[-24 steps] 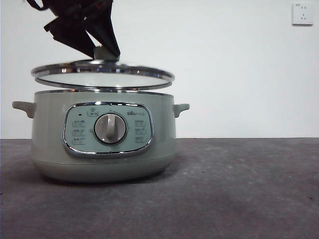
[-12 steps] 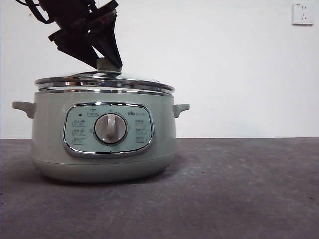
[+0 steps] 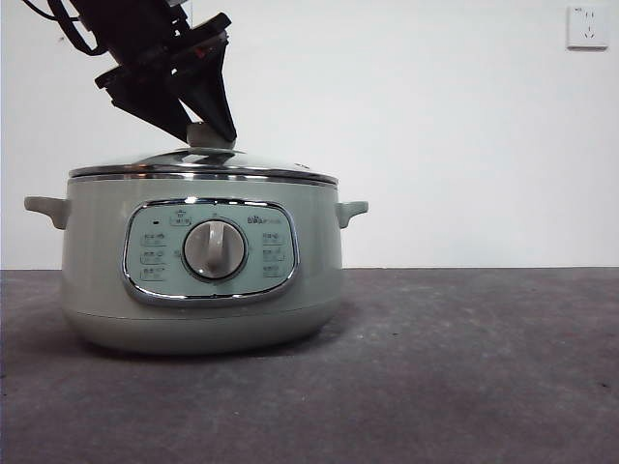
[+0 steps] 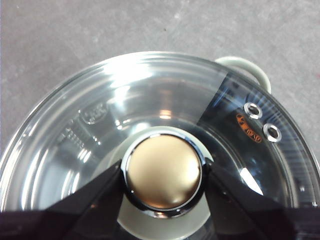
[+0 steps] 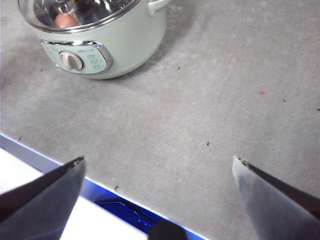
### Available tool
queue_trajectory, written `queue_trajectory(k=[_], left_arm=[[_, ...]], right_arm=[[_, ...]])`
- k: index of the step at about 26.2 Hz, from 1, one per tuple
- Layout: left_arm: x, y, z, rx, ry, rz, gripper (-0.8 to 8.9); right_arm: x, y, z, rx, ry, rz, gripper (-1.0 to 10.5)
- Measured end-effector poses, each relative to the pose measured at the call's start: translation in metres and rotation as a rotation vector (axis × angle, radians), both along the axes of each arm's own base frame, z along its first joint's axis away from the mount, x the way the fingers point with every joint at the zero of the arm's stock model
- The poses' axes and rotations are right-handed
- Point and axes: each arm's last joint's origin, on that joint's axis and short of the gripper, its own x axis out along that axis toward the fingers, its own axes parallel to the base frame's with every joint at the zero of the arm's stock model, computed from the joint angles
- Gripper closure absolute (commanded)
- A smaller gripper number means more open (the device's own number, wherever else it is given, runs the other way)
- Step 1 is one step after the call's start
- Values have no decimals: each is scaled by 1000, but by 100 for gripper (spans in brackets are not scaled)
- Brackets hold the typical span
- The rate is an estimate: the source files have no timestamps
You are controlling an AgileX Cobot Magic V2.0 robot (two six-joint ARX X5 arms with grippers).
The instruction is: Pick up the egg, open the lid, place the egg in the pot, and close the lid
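Note:
The pale green pot (image 3: 203, 290) stands on the table at the left. The glass lid (image 3: 203, 166) sits flat on the pot's rim. My left gripper (image 3: 208, 130) comes down from the upper left and is shut on the lid's knob (image 4: 162, 172), one jaw on each side. In the right wrist view the reddish-brown egg (image 5: 64, 20) shows through the lid (image 5: 90, 12), inside the pot (image 5: 130, 40). My right gripper (image 5: 158, 160) is open and empty, high above the table's front edge, well away from the pot.
A grey table (image 3: 464, 367) stretches to the right of the pot. A white wall socket (image 3: 587, 26) is at the top right. The table's front edge with a blue strip (image 5: 115, 200) shows under the right gripper.
The lid, held by the left gripper, has come down from above the pot and now rests on the rim.

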Motion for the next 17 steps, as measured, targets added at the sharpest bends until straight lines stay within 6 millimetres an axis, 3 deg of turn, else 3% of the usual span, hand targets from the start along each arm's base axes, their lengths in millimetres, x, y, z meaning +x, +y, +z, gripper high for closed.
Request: queue_trajectory(k=[4, 8, 17], left_arm=[[0, 1, 0, 7, 17, 1, 801], [1, 0, 0, 9, 21, 1, 543], [2, 0, 2, -6, 15, -9, 528]], right_arm=[[0, 0, 0, 1, -1, -1, 447], [0, 0, 0, 1, -1, -1, 447], [0, 0, 0, 0, -2, -2, 447]])
